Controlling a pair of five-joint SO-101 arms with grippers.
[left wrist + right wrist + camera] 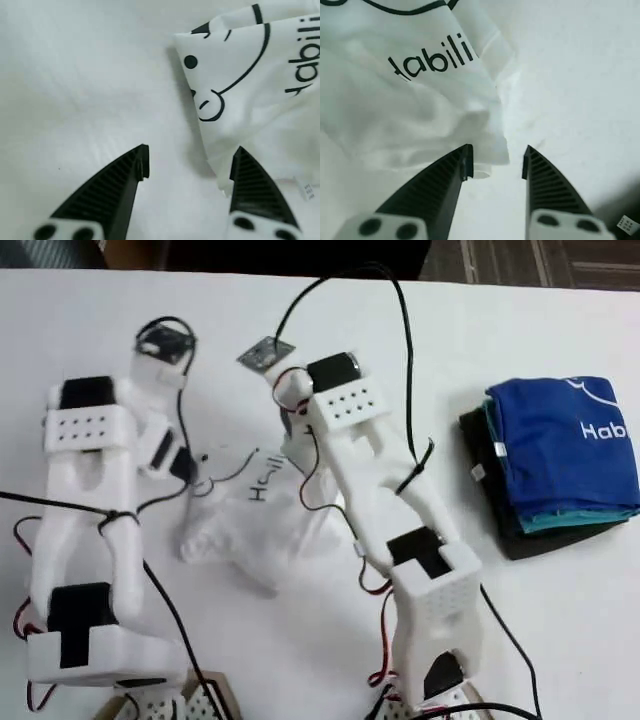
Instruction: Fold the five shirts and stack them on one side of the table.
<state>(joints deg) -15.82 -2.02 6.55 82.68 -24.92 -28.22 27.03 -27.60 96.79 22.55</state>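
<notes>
High view first: the crumpled white cotton shirt with black print [250, 530] sits mid-table, a bit toward 6 o'clock, between my left arm [90, 500] and right arm [380, 490]. The stack of folded shirts [560, 465], blue on top with teal and black edges under it, is parked at 3 o'clock. I'd guess that's to leave the middle free for folding.

Left wrist view: my left end effector [192, 155] is spread wide, one finger over the shirt's edge and the other over bare table. Looks lined up to grab that edge.

Right wrist view: my right end effector [497, 152] is spread too, straddling a hem corner.

Surface is a plain white table [520, 320] with black cables [405, 340] trailing across it. There's a dark strip of room [300, 252] past the 12 o'clock edge.
</notes>
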